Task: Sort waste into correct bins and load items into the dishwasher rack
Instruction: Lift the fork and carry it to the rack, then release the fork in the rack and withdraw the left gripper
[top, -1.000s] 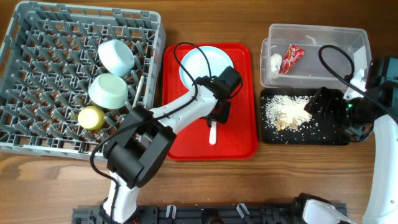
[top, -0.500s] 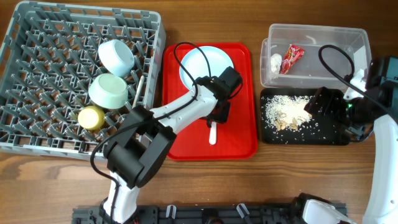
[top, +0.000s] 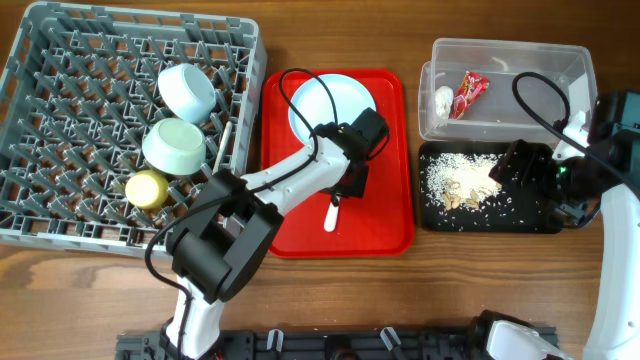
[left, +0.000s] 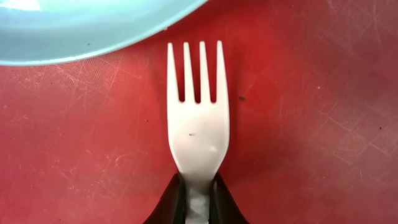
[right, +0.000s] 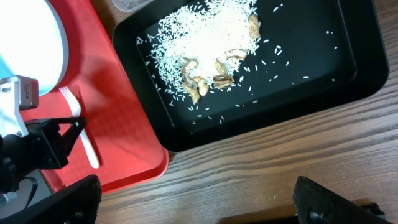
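My left gripper (left: 198, 200) is shut on the handle of the white plastic fork (left: 198, 124), which lies on the flat red tray (top: 385, 215) just below the pale round plate (top: 330, 105). In the overhead view the left gripper (top: 345, 187) hides the fork's head and only the handle (top: 331, 215) shows. The grey dishwasher rack (top: 60, 215) holds the light blue bowl (top: 186, 90), the light green bowl (top: 174, 147) and the yellow cup (top: 147, 188). My right gripper (right: 202, 208) is open and empty over the table by the black tray (right: 323, 74), which holds the rice-like crumbs (right: 205, 37).
The clear tub (top: 520, 60) at the back right holds the red wrapper (top: 468, 92) and the white scrap (top: 443, 97). A thin white utensil handle (top: 227, 140) lies at the rack's right side. Bare wood runs along the front of the table.
The free end of the fork's handle has swung a little to the left on the red tray. The right arm has not moved.
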